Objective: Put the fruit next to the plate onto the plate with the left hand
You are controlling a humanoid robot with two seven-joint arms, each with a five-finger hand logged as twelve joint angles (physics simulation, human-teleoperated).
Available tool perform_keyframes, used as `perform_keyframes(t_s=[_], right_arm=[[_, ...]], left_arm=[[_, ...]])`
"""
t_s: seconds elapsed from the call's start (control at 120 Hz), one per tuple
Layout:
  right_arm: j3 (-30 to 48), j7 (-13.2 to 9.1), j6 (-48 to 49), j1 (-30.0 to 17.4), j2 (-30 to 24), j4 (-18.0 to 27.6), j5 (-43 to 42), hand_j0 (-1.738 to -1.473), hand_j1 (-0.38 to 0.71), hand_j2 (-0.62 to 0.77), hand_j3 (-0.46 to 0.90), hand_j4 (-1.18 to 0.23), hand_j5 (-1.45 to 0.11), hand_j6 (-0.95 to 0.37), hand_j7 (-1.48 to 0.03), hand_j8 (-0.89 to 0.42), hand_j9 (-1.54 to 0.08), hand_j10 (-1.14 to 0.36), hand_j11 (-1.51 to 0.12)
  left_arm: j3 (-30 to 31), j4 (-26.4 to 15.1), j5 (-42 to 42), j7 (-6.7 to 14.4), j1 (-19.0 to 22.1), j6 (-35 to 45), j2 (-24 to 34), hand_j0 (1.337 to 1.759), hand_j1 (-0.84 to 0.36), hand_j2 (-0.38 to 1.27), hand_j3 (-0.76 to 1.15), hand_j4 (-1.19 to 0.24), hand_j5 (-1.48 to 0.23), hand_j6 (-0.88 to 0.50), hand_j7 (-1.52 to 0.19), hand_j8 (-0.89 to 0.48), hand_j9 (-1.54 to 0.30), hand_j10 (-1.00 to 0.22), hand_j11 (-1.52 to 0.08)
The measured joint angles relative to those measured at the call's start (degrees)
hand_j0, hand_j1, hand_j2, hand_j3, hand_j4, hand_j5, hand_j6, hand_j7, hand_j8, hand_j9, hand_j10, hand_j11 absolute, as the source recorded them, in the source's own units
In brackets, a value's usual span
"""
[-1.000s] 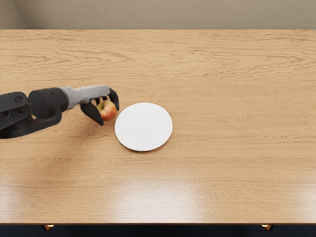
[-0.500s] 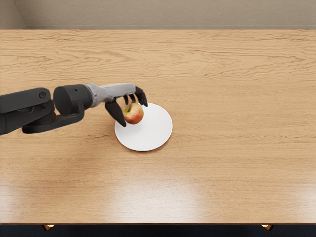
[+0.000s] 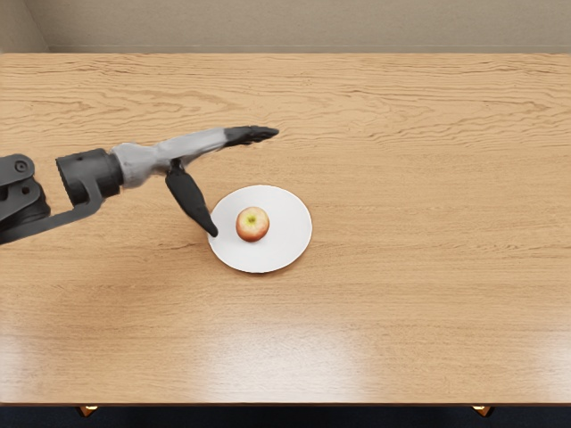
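A red and yellow apple (image 3: 252, 224) sits upright on the round white plate (image 3: 284, 241), a little left of the plate's middle. My left hand (image 3: 234, 178) hovers up and to the left of the apple, open, with the fingers (image 3: 248, 135) stretched straight toward the right and the thumb (image 3: 191, 202) pointing down at the plate's left rim. Nothing is in the hand, and it is apart from the apple. The left arm comes in from the picture's left edge. No right arm shows.
The wooden table (image 3: 401, 294) fills the view, with its far edge against a beige wall and its near edge at the bottom of the picture.
The left hand carried the apple rightward from beside the plate to over it, then let go. The apple now rests on the plate and the hand has spread and pulled back left.
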Motion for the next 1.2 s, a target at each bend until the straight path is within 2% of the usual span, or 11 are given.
perform_keyframes(t_s=[0.05,0.1,0.167,0.258,0.433,0.492,0.633,0.717,1.025,1.2], right_arm=[[0.00,0.00,0.00,0.00,0.00,0.00,0.00,-1.658,-0.35,0.00,0.00,0.00,0.00,0.00,0.00,0.00,0.00,0.00,0.00],[0.01,0.00,0.00,0.00,0.00,0.00,0.00,-1.658,-0.35,0.00,0.00,0.00,0.00,0.00,0.00,0.00,0.00,0.00,0.00],[0.02,0.00,0.00,0.00,0.00,0.00,0.00,-1.658,-0.35,0.00,0.00,0.00,0.00,0.00,0.00,0.00,0.00,0.00,0.00],[0.01,0.00,0.00,0.00,0.00,0.00,0.00,-1.658,-0.35,0.00,0.00,0.00,0.00,0.00,0.00,0.00,0.00,0.00,0.00],[0.01,0.00,0.00,0.00,0.00,0.00,0.00,-1.658,-0.35,0.00,0.00,0.00,0.00,0.00,0.00,0.00,0.00,0.00,0.00],[0.01,0.00,0.00,0.00,0.00,0.00,0.00,-1.658,-0.35,0.00,0.00,0.00,0.00,0.00,0.00,0.00,0.00,0.00,0.00],[0.01,0.00,0.00,0.00,0.00,0.00,0.00,-1.658,-0.35,0.00,0.00,0.00,0.00,0.00,0.00,0.00,0.00,0.00,0.00],[0.02,0.00,0.00,0.00,0.00,0.00,0.00,-1.658,-0.35,0.00,0.00,0.00,0.00,0.00,0.00,0.00,0.00,0.00,0.00],[0.01,0.00,0.00,0.00,0.00,0.00,0.00,-1.658,-0.35,0.00,0.00,0.00,0.00,0.00,0.00,0.00,0.00,0.00,0.00],[0.01,0.00,0.00,0.00,0.00,0.00,0.00,-1.658,-0.35,0.00,0.00,0.00,0.00,0.00,0.00,0.00,0.00,0.00,0.00]], left_arm=[[0.21,1.72,-0.62,-4.19,0.39,-0.01,0.98,1.658,0.29,0.02,0.00,-0.05,-0.07,-0.05,-0.07,-0.05,-0.07,-0.06,-0.07],[0.28,3.32,-1.91,-6.78,3.03,-0.01,1.20,1.658,0.30,0.01,0.00,-0.04,-0.06,-0.04,-0.06,-0.04,-0.06,-0.05,-0.06],[0.39,5.54,-3.83,-8.77,5.29,-0.02,1.82,1.658,0.31,0.01,0.00,-0.04,-0.05,-0.03,-0.05,-0.03,-0.05,-0.04,-0.05],[0.47,8.95,-6.68,-10.07,9.20,-0.07,3.43,1.658,0.32,0.01,0.00,-0.03,-0.03,-0.03,-0.03,-0.03,-0.03,-0.03,-0.03],[0.55,13.07,-11.79,-10.81,12.08,-0.90,3.87,1.658,0.34,0.01,0.00,-0.02,-0.02,-0.02,-0.02,-0.02,-0.02,-0.02,-0.02],[0.45,14.14,-13.55,-10.89,14.22,-1.65,5.42,1.658,0.34,0.01,0.00,-0.01,-0.02,-0.01,-0.02,-0.01,-0.02,-0.01,-0.01],[-0.29,15.22,-16.08,-10.96,15.15,-2.47,6.37,1.658,0.34,0.01,0.00,-0.01,-0.01,-0.01,-0.01,-0.01,-0.01,-0.01,-0.01],[-0.71,15.44,-18.14,-10.97,18.24,-2.63,8.24,1.658,0.35,0.01,0.00,-0.01,-0.01,-0.01,-0.01,-0.01,-0.01,-0.01,-0.01],[-2.05,15.56,-20.43,-10.99,18.32,-2.88,10.04,1.658,0.35,0.01,0.00,0.00,0.00,-0.01,0.00,0.00,0.00,0.00,0.00],[-3.20,15.67,-24.31,-10.99,18.25,-8.59,9.80,1.658,0.35,0.01,0.00,0.00,0.00,0.00,0.00,0.00,0.00,0.00,0.00]])
